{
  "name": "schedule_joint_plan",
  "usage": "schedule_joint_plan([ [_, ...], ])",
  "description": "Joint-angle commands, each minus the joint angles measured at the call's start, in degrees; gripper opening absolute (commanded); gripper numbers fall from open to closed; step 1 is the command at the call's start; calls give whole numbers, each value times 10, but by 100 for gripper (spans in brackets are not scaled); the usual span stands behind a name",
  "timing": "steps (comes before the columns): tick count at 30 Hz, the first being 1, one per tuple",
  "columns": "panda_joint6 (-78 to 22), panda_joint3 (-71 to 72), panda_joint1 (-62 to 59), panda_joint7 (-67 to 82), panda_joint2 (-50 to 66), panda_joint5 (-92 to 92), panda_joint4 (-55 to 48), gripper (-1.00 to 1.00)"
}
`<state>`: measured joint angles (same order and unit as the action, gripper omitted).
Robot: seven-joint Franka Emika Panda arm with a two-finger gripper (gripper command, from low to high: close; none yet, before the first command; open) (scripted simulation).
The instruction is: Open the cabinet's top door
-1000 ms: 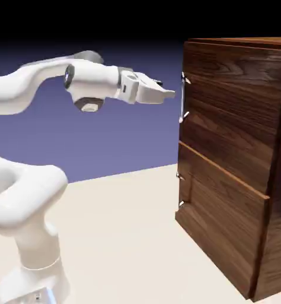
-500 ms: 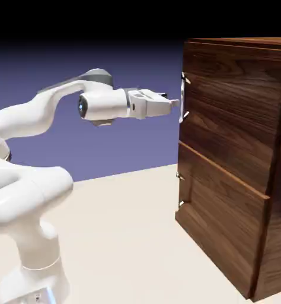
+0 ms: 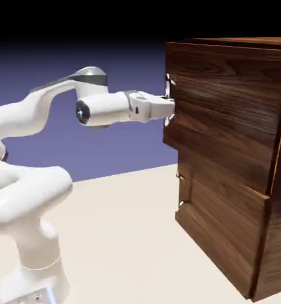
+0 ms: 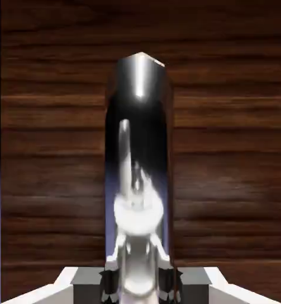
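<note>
The cabinet [image 3: 277, 196] of dark walnut wood fills the exterior view's right. Its top door [image 3: 226, 107] stands slightly ajar, with the handle edge pulled out past the lower panel and a thin gap along its hinge side. My gripper [image 3: 168, 107] reaches in level from the left and is shut on the top door's vertical silver handle [image 3: 168, 81]. In the hand view the handle [image 4: 140, 142] rises large and shiny between my fingertips [image 4: 110, 284], where the gripper [image 4: 140, 284] clamps it, with the door's wood [image 4: 232, 148] right behind.
The lower door [image 3: 220, 231] is shut, its small silver handle [image 3: 179, 190] at its left edge. The pale table [image 3: 125, 237] stretches between the arm's base [image 3: 30, 249] and the cabinet.
My gripper moved right onto the handle and went from open to shut on it. The top door's handle edge has since swung out toward the left.
</note>
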<state>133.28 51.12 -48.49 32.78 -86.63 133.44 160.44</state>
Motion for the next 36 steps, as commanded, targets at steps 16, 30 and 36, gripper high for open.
schedule_joint_plan([
  [16, -245, -332, 60, 70, -33, -272, 142, -100],
  [30, -431, -623, 33, 158, 90, -544, 105, -100],
  [36, -522, -748, 61, 212, 203, -667, 36, -100],
])
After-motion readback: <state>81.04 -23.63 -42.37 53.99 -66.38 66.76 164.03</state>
